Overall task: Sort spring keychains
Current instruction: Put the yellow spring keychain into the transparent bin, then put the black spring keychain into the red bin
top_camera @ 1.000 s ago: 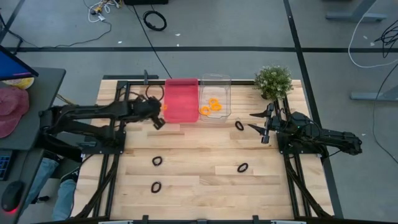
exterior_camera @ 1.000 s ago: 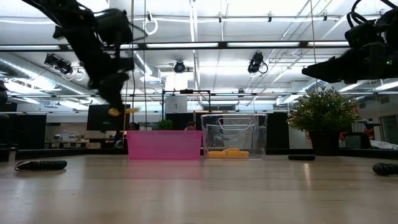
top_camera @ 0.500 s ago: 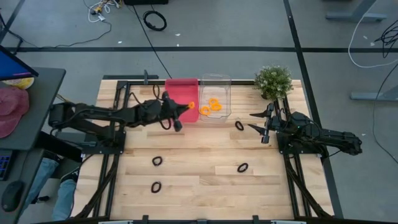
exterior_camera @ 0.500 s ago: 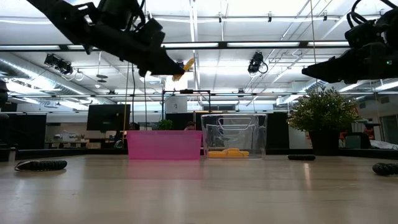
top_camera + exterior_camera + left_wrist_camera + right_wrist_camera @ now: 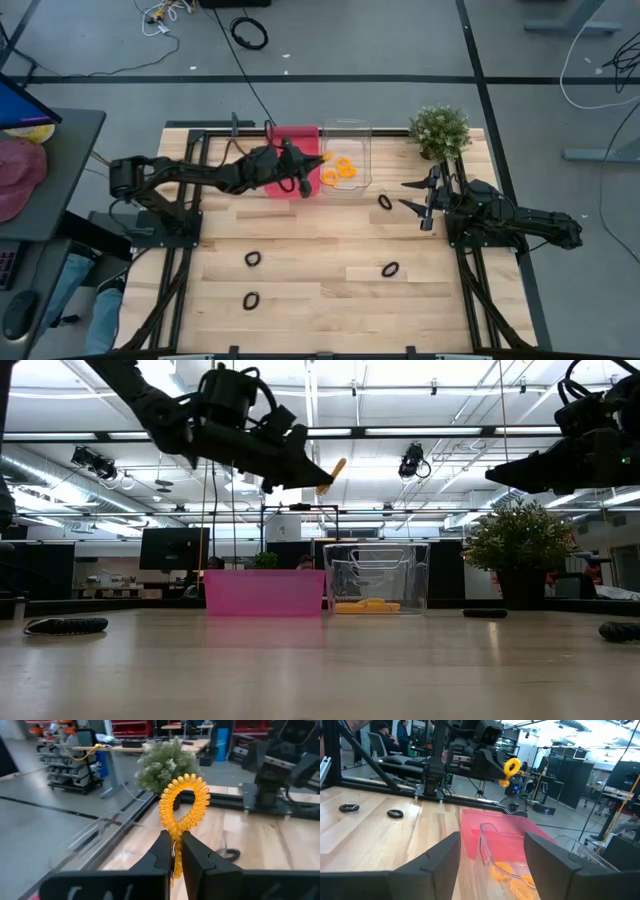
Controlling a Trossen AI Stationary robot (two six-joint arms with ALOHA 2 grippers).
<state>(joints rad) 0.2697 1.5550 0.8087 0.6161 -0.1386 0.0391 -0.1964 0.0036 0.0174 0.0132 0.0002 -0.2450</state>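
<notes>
My left gripper is shut on an orange spring keychain, high above the right edge of the pink bin and beside the clear bin. The clear bin holds orange keychains. Several black keychains lie flat on the table. My right gripper waits open at the table's right, near the plant, with nothing between its fingers. My left gripper pinches the orange keychain's near end between its two fingertips. The fingers reach about level from the table's left. The coiled loop sticks out past the fingertips, slanting upward, lifted clear of both bins.
A potted plant stands at the table's far right corner. The two bins sit side by side at the far edge. Bare wood lies between the black keychains in the table's middle and near half.
My left gripper has swung from the pink bin's left side toward the table's right, across the bin toward the clear bin. It has tipped from pointing down to about level, staying shut. The orange keychain went with it and now points up and forward.
</notes>
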